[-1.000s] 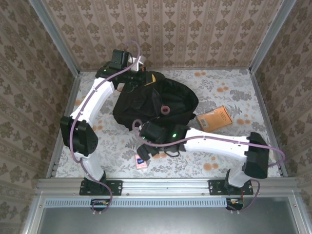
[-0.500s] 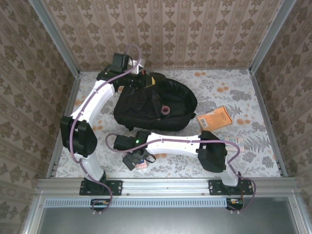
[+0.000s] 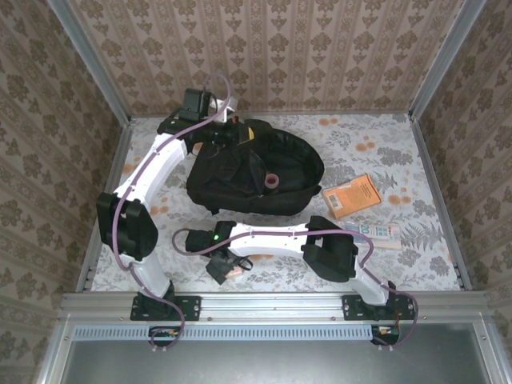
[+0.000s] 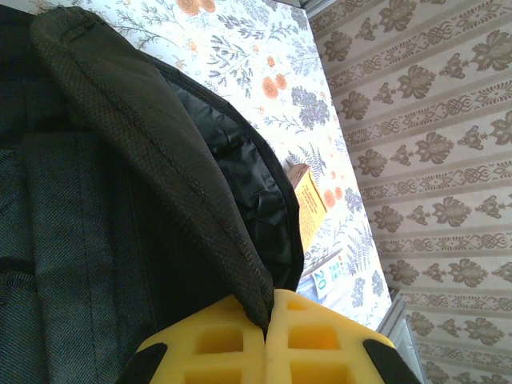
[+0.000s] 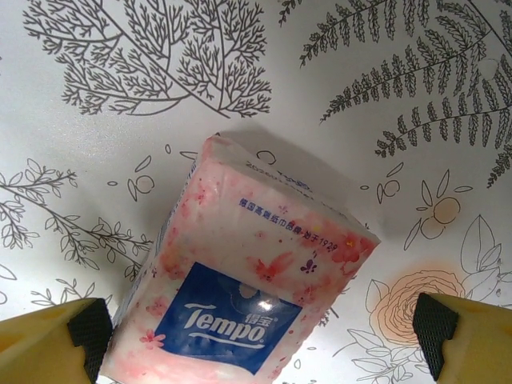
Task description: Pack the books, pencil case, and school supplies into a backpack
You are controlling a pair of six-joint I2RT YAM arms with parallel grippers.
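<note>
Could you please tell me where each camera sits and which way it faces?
Top external: above and behind the arm bases, looking down on the table, backpack, both arms.
Left wrist: on the left tool, looking along the backpack fabric it pinches toward the orange book; its yellow pads show.
Right wrist: on the right tool, facing straight down at a tissue pack between its open fingertips.
Shared: top and left wrist both show backpack and book.
</note>
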